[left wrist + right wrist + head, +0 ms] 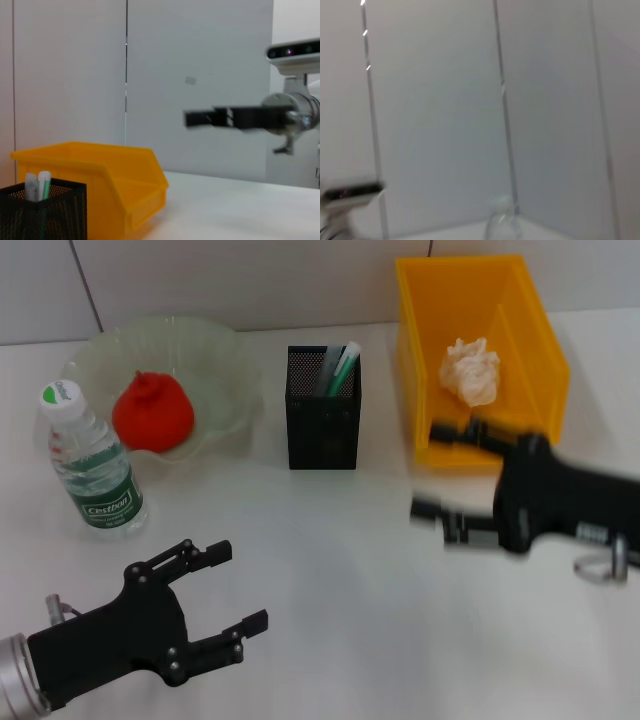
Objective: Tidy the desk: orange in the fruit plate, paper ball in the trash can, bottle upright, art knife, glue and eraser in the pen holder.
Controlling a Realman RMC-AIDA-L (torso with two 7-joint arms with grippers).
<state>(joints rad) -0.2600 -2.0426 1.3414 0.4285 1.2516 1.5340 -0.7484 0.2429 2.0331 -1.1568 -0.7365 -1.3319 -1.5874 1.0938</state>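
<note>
Left hand (238, 586) sits low at the near left corner of the worktop (330, 560), its fingers spread wide with nothing between them and bare surface all around. Beyond it the bottle (92, 462) stands upright near the left edge, just in front of the fruit plate (215, 350), whose ruffled rim reaches toward the back wall. The orange (152, 413) lies inside that plate. In the middle stands the pen holder (322, 425), with pens poking out of its top; open worktop lies on either side of it and in front. To the right, the trash can (530, 335) sits against the back edge with the paper ball (472, 370) inside. Right hand (432, 472) hovers just in front of the can's front lip, fingers parted and carrying nothing, pointing toward the middle.
</note>
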